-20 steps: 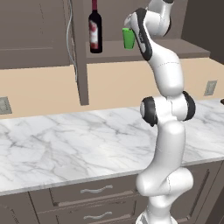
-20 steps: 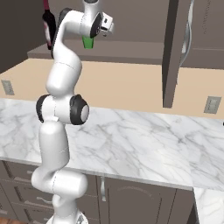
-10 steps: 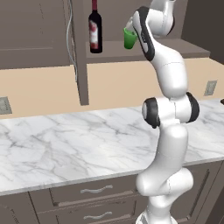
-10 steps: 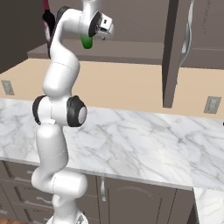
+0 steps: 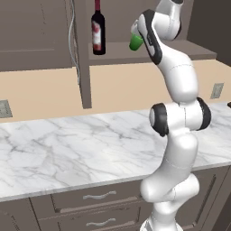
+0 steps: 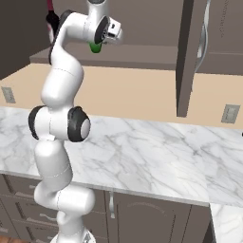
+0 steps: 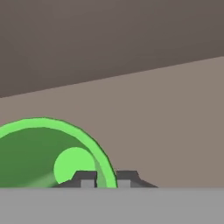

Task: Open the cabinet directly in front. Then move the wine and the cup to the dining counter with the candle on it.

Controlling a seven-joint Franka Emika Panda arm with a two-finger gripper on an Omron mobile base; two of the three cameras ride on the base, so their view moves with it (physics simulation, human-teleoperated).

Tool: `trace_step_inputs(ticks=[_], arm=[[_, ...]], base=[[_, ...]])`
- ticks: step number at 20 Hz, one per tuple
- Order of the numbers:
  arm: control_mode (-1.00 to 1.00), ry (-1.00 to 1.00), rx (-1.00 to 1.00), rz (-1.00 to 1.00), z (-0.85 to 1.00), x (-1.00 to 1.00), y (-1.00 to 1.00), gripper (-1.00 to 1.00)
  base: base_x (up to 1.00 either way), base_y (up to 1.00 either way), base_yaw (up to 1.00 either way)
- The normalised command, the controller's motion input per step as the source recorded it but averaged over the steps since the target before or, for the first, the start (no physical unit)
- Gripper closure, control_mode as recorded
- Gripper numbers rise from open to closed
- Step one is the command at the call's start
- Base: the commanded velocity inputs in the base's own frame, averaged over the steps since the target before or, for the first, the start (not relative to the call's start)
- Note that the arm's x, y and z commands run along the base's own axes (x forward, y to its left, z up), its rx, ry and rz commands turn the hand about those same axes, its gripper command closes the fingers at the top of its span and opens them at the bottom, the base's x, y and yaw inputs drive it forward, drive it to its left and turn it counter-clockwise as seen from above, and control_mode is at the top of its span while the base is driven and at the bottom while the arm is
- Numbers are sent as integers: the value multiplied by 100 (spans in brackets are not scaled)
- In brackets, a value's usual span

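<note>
Cup point(image 7: 48, 153) and wine point(image 5: 97, 30) in cabinet point(image 5: 149, 49)

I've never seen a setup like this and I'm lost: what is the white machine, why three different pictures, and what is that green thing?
It is a white jointed robot arm in a computer-rendered kitchen. Two pictures come from cameras behind it, one to its left and one to its right, so you see one scene from two sides. The third camera sits on the arm's hand and looks along its tool, two small dark fingertips. The arm reaches up into an open dark grey-brown wall cabinet. The green thing is a small bright green tapered cup; the fingertips stand on either side of its rim, closed on it. A dark glass wine bottle with a red foil neck stands on the same shelf. Below is a white grey-veined marble worktop.
</note>
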Motion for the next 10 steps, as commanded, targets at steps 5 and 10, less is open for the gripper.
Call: trace_step_inputs(ticks=[5,10], arm=[[-100,-26,0,1,0,-37,0,100],[-100,-47,13,1,-9,-94,-7,100]], base=[[0,0,0],[0,0,0]])
